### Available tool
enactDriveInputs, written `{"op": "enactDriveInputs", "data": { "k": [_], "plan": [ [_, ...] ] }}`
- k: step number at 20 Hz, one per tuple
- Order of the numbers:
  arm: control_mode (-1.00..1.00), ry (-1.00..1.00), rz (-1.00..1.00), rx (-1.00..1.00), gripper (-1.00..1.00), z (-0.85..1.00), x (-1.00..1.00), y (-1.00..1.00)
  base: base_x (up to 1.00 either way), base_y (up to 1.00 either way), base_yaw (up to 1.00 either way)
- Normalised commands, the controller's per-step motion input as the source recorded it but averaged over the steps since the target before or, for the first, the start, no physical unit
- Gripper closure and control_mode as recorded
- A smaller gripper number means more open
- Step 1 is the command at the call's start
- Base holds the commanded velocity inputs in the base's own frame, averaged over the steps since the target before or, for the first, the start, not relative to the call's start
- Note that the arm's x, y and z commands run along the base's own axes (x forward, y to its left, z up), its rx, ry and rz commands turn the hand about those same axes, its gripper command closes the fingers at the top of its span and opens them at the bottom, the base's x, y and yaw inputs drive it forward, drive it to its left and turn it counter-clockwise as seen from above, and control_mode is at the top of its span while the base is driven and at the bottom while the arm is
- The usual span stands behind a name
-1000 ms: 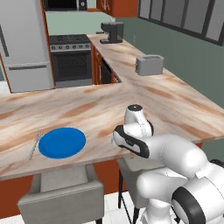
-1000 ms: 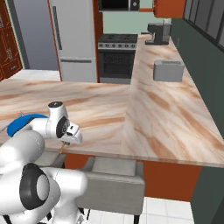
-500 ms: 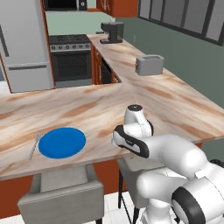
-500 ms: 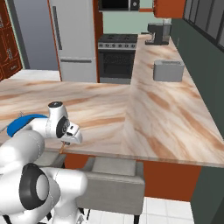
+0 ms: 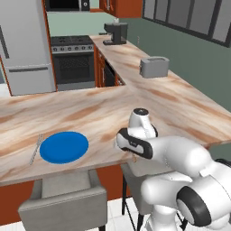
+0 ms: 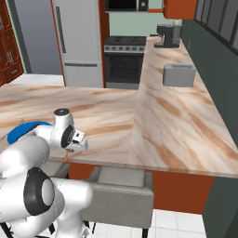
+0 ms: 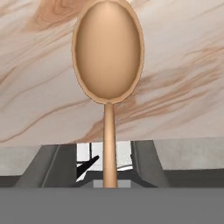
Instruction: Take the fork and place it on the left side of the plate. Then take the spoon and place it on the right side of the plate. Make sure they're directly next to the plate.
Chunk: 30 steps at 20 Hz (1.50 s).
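Hand view: tan-brown spoon [image 7: 108,57], smooth matte oval bowl and thin straight handle, is clamped by the closed gripper [image 7: 110,183] over the veined marble counter [image 7: 183,100]. Left base view: glossy blue round plate [image 5: 63,147] lies flat, slim silver fork [image 5: 36,148] just beside its left edge.

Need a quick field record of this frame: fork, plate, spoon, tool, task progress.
fork: lies flat on the counter, right beside the plate's left edge
plate: blue, flat on the counter near its front edge
spoon: tan-brown, bowl facing the hand camera, handle running down into the tool
tool: shut on the spoon's handle, at the counter's front edge, right of the plate
progress: fork step looks done; spoon not yet beside the plate
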Motion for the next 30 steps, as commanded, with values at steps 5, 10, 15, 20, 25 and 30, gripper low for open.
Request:
{"op": "enactDriveInputs", "data": {
  "k": [5,10,15,20,25,30],
  "plan": [
    [-1.0,-0.02,0.21,0.11,1.0,0.02,0.51,0.16,0.0,0.0,0.0],
    [-1.0,-0.01,0.11,0.05,1.0,0.0,0.63,0.23,0.0,0.0,0.0],
    [-1.0,0.0,0.01,0.03,1.0,-0.05,0.56,0.43,0.0,0.0,0.0],
    [-1.0,0.0,0.0,0.02,1.0,-0.07,0.41,0.45,0.0,0.0,0.0],
    [-1.0,0.04,0.0,0.04,1.0,-0.15,0.44,0.39,0.0,0.0,0.0],
    [-1.0,0.0,-0.04,0.02,1.0,-0.31,0.28,0.34,0.0,0.0,0.0]
  ]
}}
